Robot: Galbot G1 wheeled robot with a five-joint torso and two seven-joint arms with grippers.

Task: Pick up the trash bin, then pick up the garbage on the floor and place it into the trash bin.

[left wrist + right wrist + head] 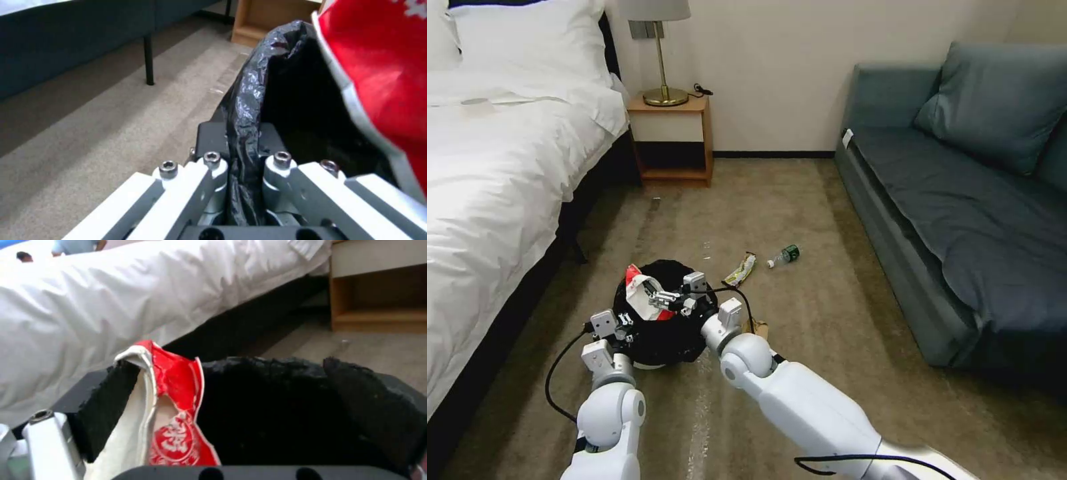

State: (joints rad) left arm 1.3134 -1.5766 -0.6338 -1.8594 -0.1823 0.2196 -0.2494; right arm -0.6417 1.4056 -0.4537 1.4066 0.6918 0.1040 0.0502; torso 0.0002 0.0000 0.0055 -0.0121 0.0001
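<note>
Left gripper (242, 186) clamps trash bin (657, 330) rim; right gripper (657, 298), fingers spread, red snack packet (642, 293) over bin; next: wrapper (740, 269) at 1 o'clock

Even, soft indoor light with faint shadows; both wrist views are blurred up close.

Left gripper (625, 331) low, near-left, jaws clamped tight with fingers (209, 166) almost together. Right gripper (657, 298) reaches left across, jaws apart, wrist bent.
</note>
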